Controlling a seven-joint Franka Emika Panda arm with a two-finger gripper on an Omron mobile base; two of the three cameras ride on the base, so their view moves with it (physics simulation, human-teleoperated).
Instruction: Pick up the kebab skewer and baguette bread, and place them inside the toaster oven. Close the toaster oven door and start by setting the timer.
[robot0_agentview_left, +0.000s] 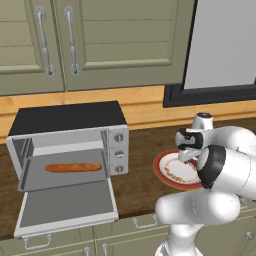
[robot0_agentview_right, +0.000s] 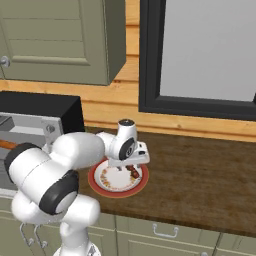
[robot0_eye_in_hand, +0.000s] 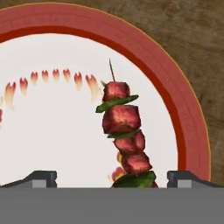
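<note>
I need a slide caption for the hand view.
Open gripper above the kebab skewer on a red-rimmed plate.

This is a rendered home kitchen. Olive-green panelled wall cupboards (robot0_agentview_left: 90, 40) with long silver bar handles hang above a pale wooden plank backsplash (robot0_agentview_left: 145, 102). A dark brown wood-grain countertop (robot0_agentview_right: 200, 180) sits over matching green base drawers (robot0_agentview_right: 165, 240) with small metal pulls. On it stand a boxy silver-grey toaster oven with a black top (robot0_agentview_left: 70, 120) and a round white plate with a red rim (robot0_agentview_right: 142, 186). A black-framed grey window (robot0_agentview_right: 200, 55) is set in the wall.
</note>
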